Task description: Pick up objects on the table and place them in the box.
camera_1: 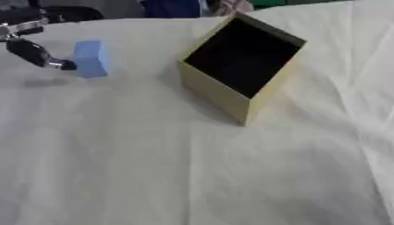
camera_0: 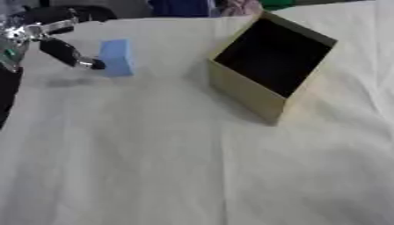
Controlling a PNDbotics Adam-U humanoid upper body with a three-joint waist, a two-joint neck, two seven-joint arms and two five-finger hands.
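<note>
Reaching at far left, left robot hand (camera_0: 73, 55) fingertip is touching blue block (camera_0: 116, 57); grip state unclear; needs fingers wrapping both sides before lifting toward box (camera_0: 246, 90).

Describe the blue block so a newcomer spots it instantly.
Start at the open tan box standing on the white cloth. Look to its left, toward the far edge: the blue block stands there, with a fingertip of the robot's left hand against its left side. It is the only blue thing on the cloth.
</note>
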